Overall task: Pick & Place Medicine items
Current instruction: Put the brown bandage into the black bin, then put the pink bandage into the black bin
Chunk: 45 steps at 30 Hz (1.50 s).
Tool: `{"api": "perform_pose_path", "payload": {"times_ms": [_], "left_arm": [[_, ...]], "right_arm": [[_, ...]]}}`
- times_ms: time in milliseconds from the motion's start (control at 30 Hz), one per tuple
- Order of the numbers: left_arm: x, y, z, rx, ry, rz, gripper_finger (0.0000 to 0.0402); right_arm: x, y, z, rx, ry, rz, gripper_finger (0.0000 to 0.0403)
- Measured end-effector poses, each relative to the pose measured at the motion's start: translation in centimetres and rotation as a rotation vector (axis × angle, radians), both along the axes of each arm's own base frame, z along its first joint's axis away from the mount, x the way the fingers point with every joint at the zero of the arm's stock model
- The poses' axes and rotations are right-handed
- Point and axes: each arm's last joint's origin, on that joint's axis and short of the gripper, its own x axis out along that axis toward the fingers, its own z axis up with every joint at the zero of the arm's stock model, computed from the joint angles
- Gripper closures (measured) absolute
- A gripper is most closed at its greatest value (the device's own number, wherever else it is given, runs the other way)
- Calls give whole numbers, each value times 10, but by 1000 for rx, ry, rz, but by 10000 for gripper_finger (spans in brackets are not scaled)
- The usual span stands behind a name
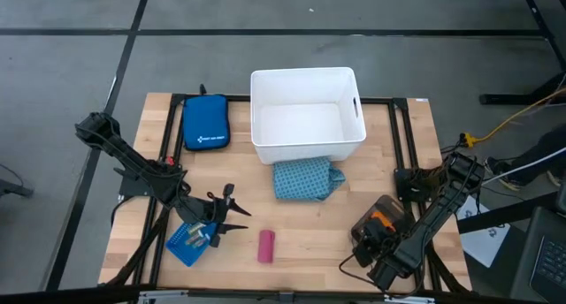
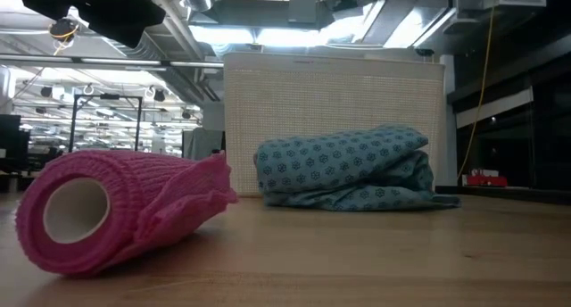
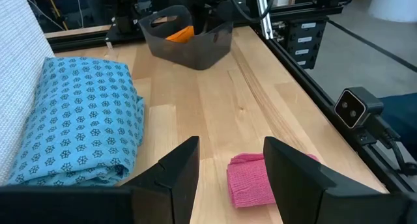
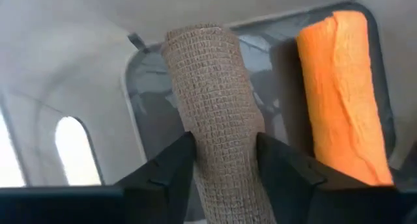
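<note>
**Right gripper opening around the tan roll inside the dark bin; fingers not yet clear.**

The right gripper (image 4: 225,162) sits in the dark bin (image 1: 378,223), its fingers bracketing the tan bandage roll (image 4: 215,100), with the orange roll (image 4: 345,94) just beside. A loose hold risks dropping the roll or dragging the orange one. The left gripper (image 3: 231,168) waits with fingers apart near the pink roll (image 3: 251,178). The teal pack (image 1: 305,178) lies beside the white bin (image 1: 305,76).

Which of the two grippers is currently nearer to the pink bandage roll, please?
Left. The left gripper hovers just beside the pink roll, fingers open toward it. The right gripper is farther off, in the dark bin, around the tan roll.
</note>
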Motion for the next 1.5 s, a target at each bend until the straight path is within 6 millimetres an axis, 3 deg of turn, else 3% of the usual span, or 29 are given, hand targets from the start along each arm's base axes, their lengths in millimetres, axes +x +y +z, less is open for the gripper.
{"api": "perform_pose_path", "payload": {"times_ms": [267,600,967,1300,1500], "left_arm": [[0,0,0,-4,1,1,233],[0,0,0,-4,1,2,233],[0,0,0,-6,1,2,233],[0,0,0,-6,1,2,233],[0,0,0,-5,1,2,233]], "right_arm": [[0,1,1,13,19,0,159],[0,1,1,14,19,1,101],[1,2,4,17,21,1,96],[6,9,49,-51,26,21,96],[6,8,59,-79,38,11,96]]}}
